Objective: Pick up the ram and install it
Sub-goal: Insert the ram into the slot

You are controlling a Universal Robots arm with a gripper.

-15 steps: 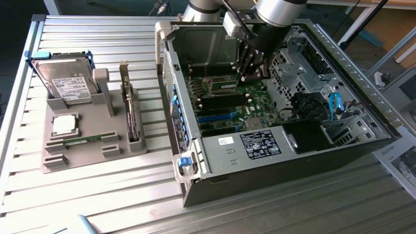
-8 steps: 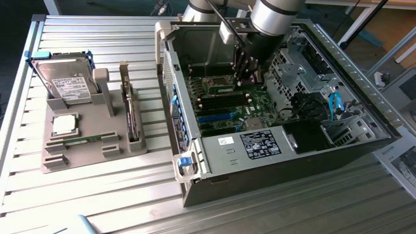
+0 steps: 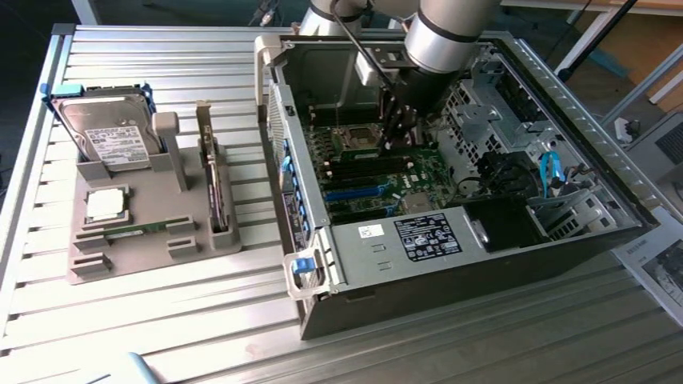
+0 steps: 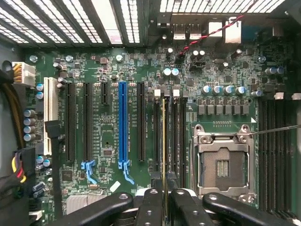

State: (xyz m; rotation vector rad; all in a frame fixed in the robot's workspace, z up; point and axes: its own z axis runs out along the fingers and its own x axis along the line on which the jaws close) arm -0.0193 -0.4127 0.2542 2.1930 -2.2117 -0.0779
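My gripper (image 4: 164, 203) reaches down inside the open computer case (image 3: 320, 308), over the motherboard (image 4: 108, 136). It is shut on the ram (image 4: 163, 136), which shows edge-on as a thin yellow-green line between the black fingers (image 4: 151, 207). The ram stands upright and runs along the black memory slots (image 4: 173, 132) beside the empty processor socket (image 4: 223, 165). I cannot tell whether it sits in a slot or just above one. In the exterior view the gripper (image 3: 393, 132) hangs under the grey arm, above the green board.
On the exterior view's left, a grey holder tray (image 3: 139, 268) carries a hard drive (image 3: 112, 140), a square silver processor (image 3: 107, 204), a green ram strip (image 3: 137, 230) and an upright expansion card (image 3: 217, 188). Case walls, drive cages and cables (image 3: 549, 172) surround the arm.
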